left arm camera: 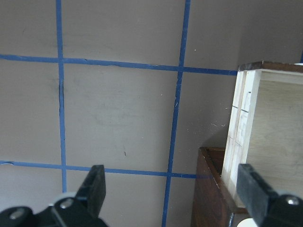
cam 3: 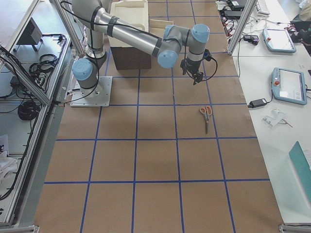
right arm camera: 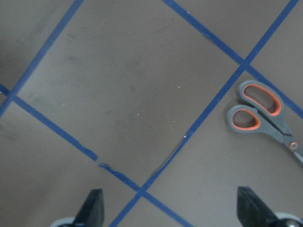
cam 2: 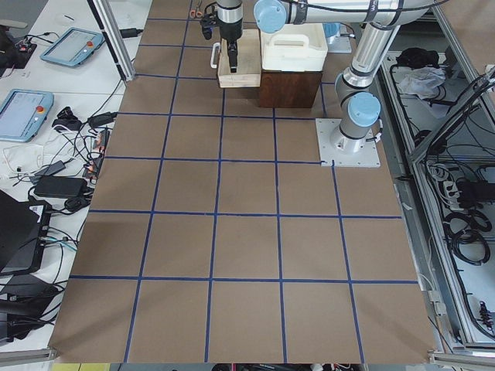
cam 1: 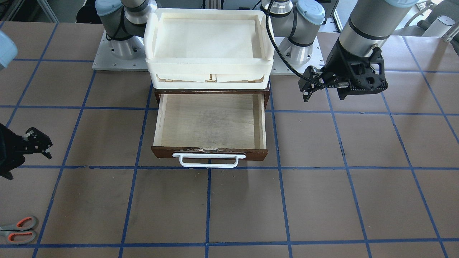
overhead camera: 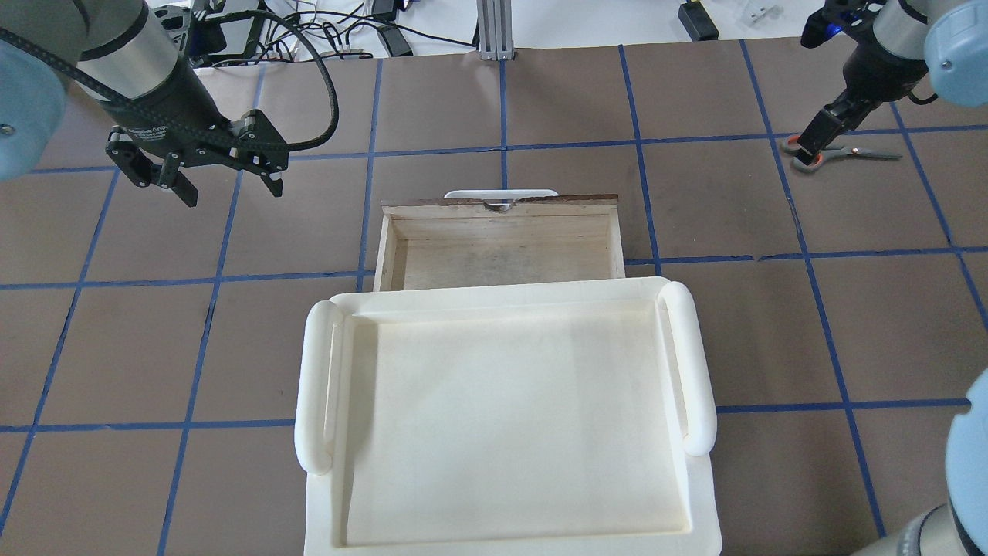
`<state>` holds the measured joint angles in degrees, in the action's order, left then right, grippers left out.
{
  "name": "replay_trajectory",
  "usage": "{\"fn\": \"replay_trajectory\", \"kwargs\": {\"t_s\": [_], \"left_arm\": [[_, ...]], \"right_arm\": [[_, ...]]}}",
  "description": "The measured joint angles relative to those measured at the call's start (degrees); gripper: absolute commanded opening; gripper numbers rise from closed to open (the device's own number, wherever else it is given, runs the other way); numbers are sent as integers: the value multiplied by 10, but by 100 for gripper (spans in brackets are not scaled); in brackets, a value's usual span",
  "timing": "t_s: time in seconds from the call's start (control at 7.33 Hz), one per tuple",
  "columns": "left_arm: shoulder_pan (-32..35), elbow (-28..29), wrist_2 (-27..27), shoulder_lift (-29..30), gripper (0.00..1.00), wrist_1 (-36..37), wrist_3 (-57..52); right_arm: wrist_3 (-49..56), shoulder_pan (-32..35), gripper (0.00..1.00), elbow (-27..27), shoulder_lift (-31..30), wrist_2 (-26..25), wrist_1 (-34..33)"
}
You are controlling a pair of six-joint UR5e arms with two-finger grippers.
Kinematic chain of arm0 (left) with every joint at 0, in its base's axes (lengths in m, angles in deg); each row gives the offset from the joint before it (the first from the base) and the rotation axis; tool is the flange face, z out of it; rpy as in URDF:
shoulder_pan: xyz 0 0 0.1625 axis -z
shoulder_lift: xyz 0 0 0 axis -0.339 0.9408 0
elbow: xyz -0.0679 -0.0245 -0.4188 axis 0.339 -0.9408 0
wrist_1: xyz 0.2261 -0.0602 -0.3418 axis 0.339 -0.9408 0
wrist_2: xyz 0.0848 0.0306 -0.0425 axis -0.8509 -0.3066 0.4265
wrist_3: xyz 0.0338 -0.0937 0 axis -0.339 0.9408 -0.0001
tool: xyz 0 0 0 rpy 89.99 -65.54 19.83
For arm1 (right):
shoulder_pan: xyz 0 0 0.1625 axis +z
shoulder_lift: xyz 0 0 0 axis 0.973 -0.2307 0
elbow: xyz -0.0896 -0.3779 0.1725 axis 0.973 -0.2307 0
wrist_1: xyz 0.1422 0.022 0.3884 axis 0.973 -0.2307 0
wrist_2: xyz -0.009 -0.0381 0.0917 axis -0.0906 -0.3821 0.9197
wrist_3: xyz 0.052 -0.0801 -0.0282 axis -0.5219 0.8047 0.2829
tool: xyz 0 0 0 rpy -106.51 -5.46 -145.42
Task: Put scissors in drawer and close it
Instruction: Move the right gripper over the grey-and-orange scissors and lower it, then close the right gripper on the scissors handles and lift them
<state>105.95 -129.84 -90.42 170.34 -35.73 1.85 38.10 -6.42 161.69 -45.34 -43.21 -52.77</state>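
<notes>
The scissors (cam 1: 18, 229) lie flat on the table, grey handles lined orange-red, far from the drawer; they also show in the overhead view (overhead camera: 845, 151) and the right wrist view (right arm camera: 265, 116). The drawer (cam 1: 157, 122) stands pulled open and empty, with pale plywood inside, a dark brown front and a white bar handle (cam 1: 209, 160). My right gripper (overhead camera: 808, 151) is open and empty, hovering above the table beside the scissor handles. My left gripper (overhead camera: 229, 189) is open and empty, above the table next to the drawer's side (left arm camera: 244, 127).
Stacked white plastic trays (cam 1: 208, 68) sit on the brown cabinet above the drawer and fill the near middle of the overhead view (overhead camera: 502, 417). The table is brown paper with a blue tape grid. Both arm bases stand behind the trays.
</notes>
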Motion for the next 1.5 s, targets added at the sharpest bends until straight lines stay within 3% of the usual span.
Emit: {"fn": "replay_trajectory", "kwargs": {"t_s": [0.27, 0.55, 0.82, 1.5], "left_arm": [[0, 0, 0, 0, 100, 0, 0], [0, 0, 0, 1, 100, 0, 0], [0, 0, 1, 4, 100, 1, 1], [0, 0, 3, 6, 100, 2, 2]], "right_arm": [[203, -29, 100, -16, 87, 3, -130], [363, -57, 98, -72, 167, 23, -183], [428, -70, 89, -119, 220, 51, -187], [477, -73, 83, -131, 237, 37, -120]]}}
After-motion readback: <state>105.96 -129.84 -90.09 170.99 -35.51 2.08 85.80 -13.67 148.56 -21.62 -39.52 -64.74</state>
